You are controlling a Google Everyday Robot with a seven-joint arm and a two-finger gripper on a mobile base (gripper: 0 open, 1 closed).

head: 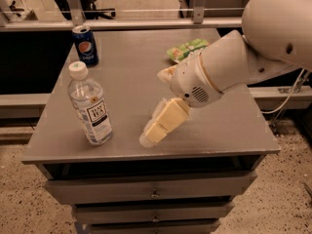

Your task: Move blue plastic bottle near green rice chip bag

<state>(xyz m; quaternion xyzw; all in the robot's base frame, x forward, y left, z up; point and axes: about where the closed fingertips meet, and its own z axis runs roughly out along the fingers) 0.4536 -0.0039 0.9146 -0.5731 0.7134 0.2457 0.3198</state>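
Observation:
The blue plastic bottle (90, 107) stands upright near the front left of the grey cabinet top (126, 57); it is clear, with a white cap and a white label. The green rice chip bag (187, 49) lies at the back right, partly hidden behind my arm. My gripper (152, 132) hangs low over the front middle of the top, to the right of the bottle and apart from it. It holds nothing that I can see.
A blue Pepsi can (86, 45) stands at the back left. My large white arm (229, 67) covers the right side of the top. Drawers (154, 191) sit below the front edge. A rail (122, 24) runs behind the cabinet.

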